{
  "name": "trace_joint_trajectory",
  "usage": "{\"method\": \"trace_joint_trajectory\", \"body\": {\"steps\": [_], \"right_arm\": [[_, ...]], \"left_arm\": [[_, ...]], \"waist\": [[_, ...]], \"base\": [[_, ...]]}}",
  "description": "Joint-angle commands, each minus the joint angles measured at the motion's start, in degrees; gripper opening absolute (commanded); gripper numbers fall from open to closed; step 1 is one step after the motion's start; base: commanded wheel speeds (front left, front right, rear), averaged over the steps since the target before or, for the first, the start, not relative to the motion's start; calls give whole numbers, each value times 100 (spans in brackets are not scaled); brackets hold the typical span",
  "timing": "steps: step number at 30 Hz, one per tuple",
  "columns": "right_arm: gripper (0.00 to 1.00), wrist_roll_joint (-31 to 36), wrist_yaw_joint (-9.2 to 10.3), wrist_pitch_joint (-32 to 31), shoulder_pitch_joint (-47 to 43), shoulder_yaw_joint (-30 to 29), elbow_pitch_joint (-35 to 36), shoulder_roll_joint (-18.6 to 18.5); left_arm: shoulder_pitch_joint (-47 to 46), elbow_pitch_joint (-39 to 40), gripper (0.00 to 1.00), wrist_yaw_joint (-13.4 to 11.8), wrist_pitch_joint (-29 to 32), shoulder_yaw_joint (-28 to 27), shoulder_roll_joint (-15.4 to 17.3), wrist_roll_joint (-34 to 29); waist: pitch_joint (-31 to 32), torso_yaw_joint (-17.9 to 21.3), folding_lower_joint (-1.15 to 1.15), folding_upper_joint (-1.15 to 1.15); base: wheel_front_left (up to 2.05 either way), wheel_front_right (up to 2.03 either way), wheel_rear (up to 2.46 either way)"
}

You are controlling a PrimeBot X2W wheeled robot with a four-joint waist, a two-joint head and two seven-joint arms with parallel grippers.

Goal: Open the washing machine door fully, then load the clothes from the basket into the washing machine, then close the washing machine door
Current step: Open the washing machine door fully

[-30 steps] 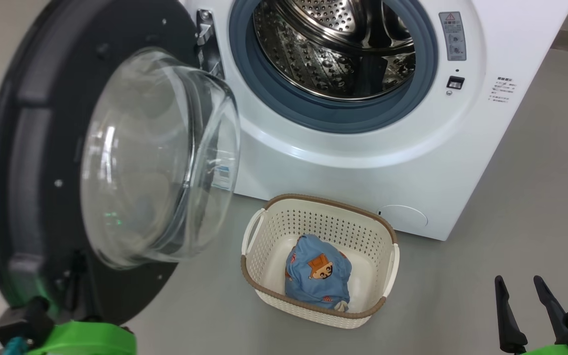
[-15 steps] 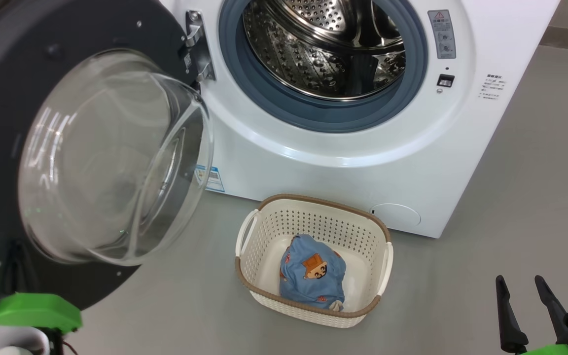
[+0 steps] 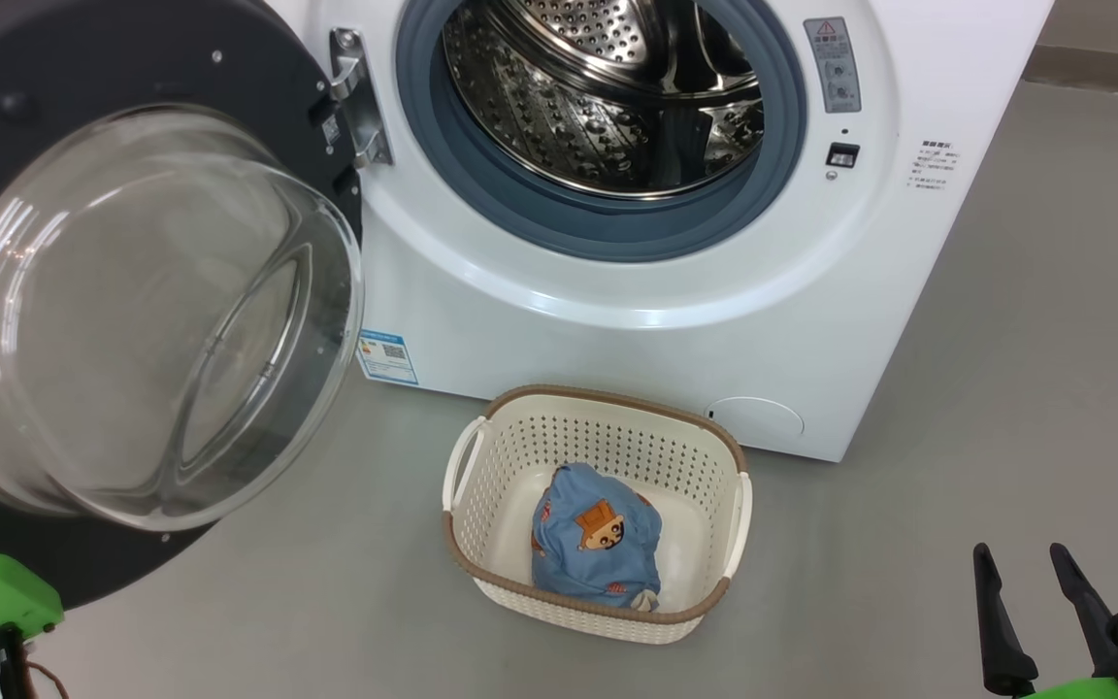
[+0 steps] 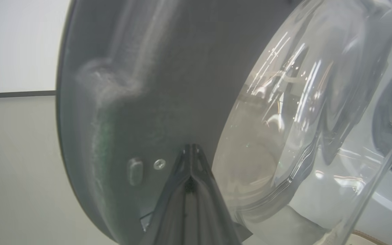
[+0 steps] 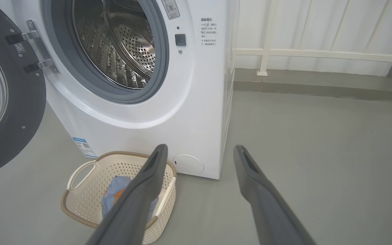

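Now one washing machine [image 3: 617, 320] is standing, its one glossy-black, glass-bowled door [image 3: 142, 320] swung wide. Before it one cream basket [image 3: 608, 398] is holding one blue cartoon-print bundle of clothes [image 3: 596, 544]. The left hand [image 4: 191, 149] is pointing joined fingers at the door; the right hand [image 5: 200, 148] is hovering, fingers apart.

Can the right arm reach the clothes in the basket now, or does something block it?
Probably yes. The right pincer is open and empty, nothing stands between it and the basket, the clothes lie uncovered inside, and the open door hangs away on the left.
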State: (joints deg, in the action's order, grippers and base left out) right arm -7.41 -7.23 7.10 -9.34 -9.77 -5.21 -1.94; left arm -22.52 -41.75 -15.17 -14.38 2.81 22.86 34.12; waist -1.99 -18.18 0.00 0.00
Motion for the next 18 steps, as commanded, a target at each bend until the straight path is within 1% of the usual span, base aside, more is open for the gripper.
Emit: {"method": "trace_joint_trajectory", "body": {"steps": [1,9,18], "right_arm": [[100,6,-25,10,183,111,149,-94],[100,48,-25,-2,202,105,143,-94],[100,73,-25,0,191,77,126,-94]], "left_arm": [[-337,2,0,14,-61,-261,350,-28],[-485,-191,0,70,-62,-387,267,-128],[-282,113,0,118,-62,-536,-24,-304]], "waist": [[-27,25,0,0],[-45,62,0,0],[-7,4,0,0]], "base": [[0,0,0],[0,0,0],[0,0,0]]}}
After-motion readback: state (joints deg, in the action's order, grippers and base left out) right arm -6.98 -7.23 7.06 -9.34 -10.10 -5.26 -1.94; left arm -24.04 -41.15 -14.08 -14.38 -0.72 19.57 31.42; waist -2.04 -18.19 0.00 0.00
